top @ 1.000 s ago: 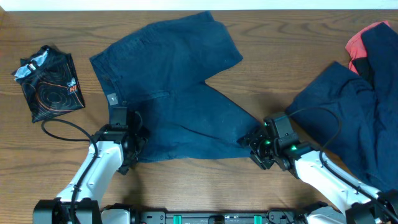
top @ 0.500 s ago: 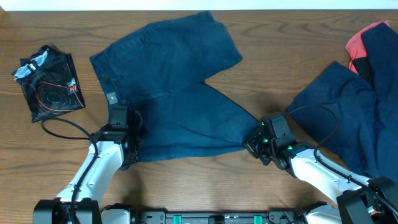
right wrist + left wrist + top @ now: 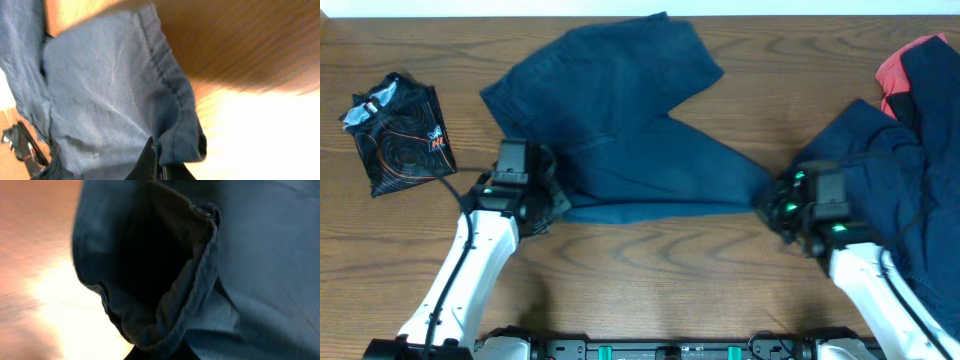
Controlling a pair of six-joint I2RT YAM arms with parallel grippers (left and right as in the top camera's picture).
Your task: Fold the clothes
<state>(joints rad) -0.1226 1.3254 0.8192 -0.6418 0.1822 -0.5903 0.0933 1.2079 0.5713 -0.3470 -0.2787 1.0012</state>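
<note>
The left gripper (image 3: 546, 204) is clenched on the waistband end of the navy shorts (image 3: 620, 110) and the right gripper (image 3: 772, 206) pinches a leg hem, the shorts stretched between them on the table (image 3: 650, 285), a black printed piece (image 3: 400, 130) lying at left, a navy-and-red heap (image 3: 895, 165) at right

Cloth of the shorts (image 3: 620, 120) hides the fingertips of left gripper (image 3: 555, 200) and right gripper (image 3: 770, 202); navy pile (image 3: 910, 200) (at the right) runs off-frame.
</note>
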